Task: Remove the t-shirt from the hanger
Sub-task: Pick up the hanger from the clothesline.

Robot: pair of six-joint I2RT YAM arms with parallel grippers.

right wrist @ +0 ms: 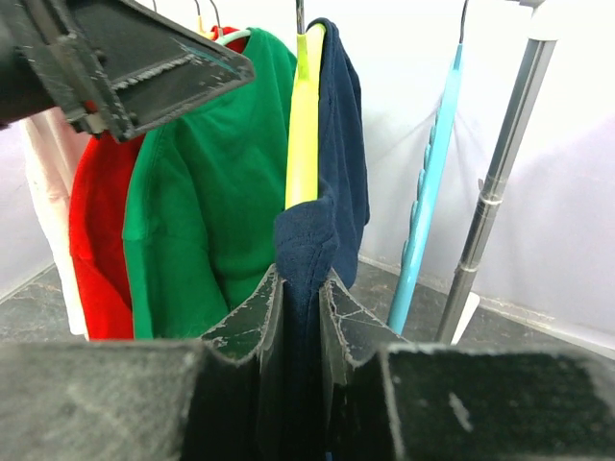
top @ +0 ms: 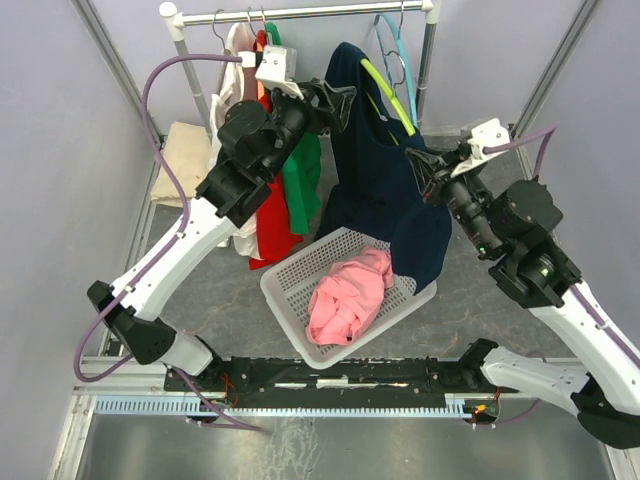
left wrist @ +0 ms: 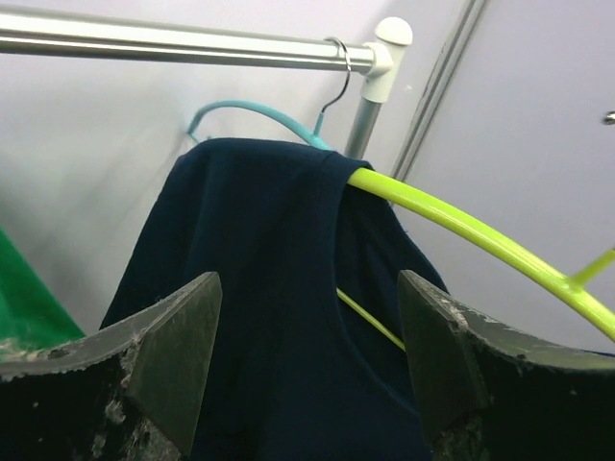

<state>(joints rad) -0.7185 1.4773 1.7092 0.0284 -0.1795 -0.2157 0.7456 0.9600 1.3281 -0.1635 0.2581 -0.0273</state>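
**Navy t-shirt** (top: 375, 170): hung on yellow-green hanger (top: 388, 97), off the rail (top: 300, 14). One hanger arm is seen bare, the other covered.

**Right gripper** (right wrist: 300, 288): closed on a fold of the shirt, with the hanger directly above its fingertips.

**Left gripper** (left wrist: 307, 317): spread wide, nothing held. The covered shoulder lies straight ahead, and the bare arm passes beyond one finger.

**Step judged:** covered shoulder to be freed. Cloth alone should be taken at the shoulder and lifted over the arm tip while the pinched fold is drawn gently downward. The hook is already off the rail.
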